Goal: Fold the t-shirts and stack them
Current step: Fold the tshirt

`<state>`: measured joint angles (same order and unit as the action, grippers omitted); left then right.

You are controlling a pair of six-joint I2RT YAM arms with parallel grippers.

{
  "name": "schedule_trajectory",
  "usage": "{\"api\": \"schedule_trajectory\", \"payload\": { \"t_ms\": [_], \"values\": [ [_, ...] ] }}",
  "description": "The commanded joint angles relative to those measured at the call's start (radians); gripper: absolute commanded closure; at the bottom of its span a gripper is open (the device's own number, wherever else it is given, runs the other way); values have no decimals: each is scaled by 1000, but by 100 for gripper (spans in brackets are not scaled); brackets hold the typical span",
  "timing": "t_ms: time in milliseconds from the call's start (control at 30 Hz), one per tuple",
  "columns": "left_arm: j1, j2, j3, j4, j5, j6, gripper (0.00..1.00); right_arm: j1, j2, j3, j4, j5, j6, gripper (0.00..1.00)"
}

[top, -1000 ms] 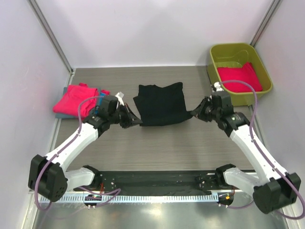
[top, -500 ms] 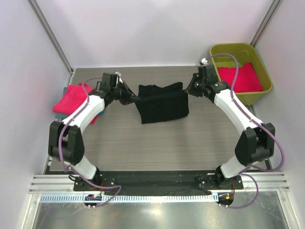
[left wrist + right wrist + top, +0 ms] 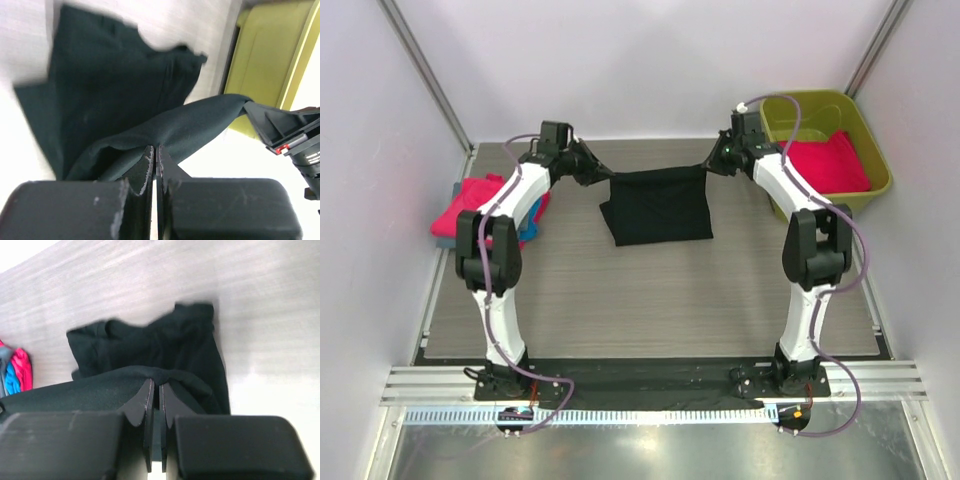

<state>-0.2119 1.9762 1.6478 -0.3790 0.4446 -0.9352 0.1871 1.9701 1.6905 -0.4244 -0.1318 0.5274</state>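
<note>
Blk tee (image 3: 658, 210), far edge up, prob. folded

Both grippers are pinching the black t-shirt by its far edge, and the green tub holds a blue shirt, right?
Not quite: the green tub holds a pink shirt, not a blue one, as the top external view shows. The rest holds: the left gripper and the right gripper each pinch the far edge of the black t-shirt.

I see both arms stretched far forward, wrists turned inward | left gripper (image 3: 603, 177) pinched tight on black t-shirt (image 3: 660, 205) | right gripper (image 3: 712, 166) likewise
</note>
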Motion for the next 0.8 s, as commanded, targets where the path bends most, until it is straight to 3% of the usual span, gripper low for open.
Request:
{"api": "schedule_trajectory", "payload": {
  "t_ms": [0, 100, 133, 167, 200, 267, 300, 367, 567, 767],
  "values": [
    [34, 84, 113, -8, 23, -10, 100, -21, 103, 156, 64, -61, 8, 98],
    [51, 212, 226, 11, 35, -34, 94, -32, 194, 279, 70, -97, 29, 94],
    [54, 246, 257, 29, 51, -42, 82, -35, 240, 308, 70, -98, 42, 86],
    [58, 315, 339, 34, 71, -43, 49, -37, 259, 345, 72, -100, 52, 47],
    [63, 346, 380, 20, 81, -43, 38, -37, 266, 353, 76, -92, 55, 34],
    [71, 387, 431, 0, 88, -42, 14, -37, 251, 339, 91, -77, 48, 18],
    [72, 383, 434, 2, 79, -27, 9, -37, 239, 303, 113, -63, 39, 10],
    [69, 359, 400, 11, 50, -8, 6, -40, 192, 252, 144, -60, 0, 10],
    [55, 248, 202, 83, -4, 82, 8, -49, 115, -10, 300, -20, -90, 16],
    [39, 253, 150, 113, -34, 142, 11, -70, 156, -28, 328, -112, -103, 16]
  ]
}}
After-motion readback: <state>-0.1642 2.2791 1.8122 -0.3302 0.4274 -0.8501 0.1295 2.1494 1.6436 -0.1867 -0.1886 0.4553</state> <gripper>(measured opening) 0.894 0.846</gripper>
